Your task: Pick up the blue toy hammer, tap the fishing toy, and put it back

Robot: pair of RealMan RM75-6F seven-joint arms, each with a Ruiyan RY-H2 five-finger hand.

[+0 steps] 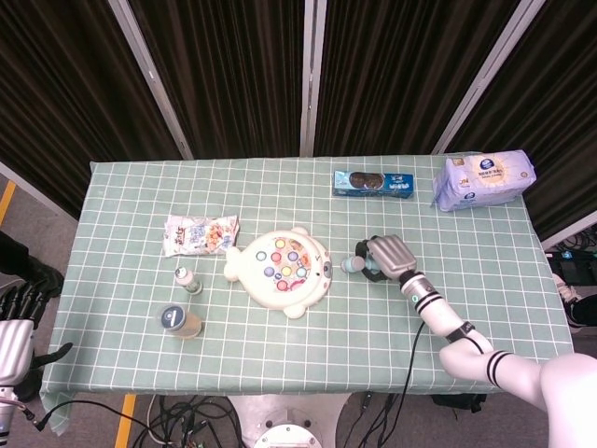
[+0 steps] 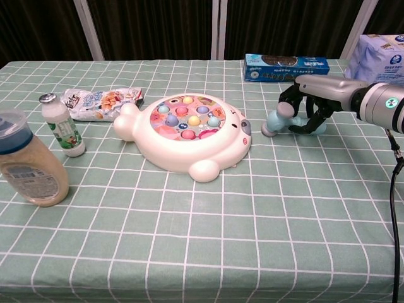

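The blue toy hammer [image 1: 350,265] [image 2: 274,123] lies on the green checked cloth just right of the fishing toy [image 1: 280,269] [image 2: 186,136], a white fish-shaped board with coloured knobs. Its head points toward the toy with a small gap between them. My right hand [image 1: 390,254] [image 2: 309,104] is low over the handle, and its dark fingers arch around it down to the table. My left hand [image 1: 14,322] hangs off the table's front left corner, holding nothing, and shows only in the head view.
A blue cookie box [image 1: 373,183] [image 2: 287,66] and a tissue pack [image 1: 483,179] [image 2: 382,57] sit at the back right. On the left are a snack bag [image 1: 200,234] [image 2: 101,101], a small bottle [image 1: 187,279] [image 2: 61,126] and a blue-lidded jar [image 1: 177,320] [image 2: 28,167].
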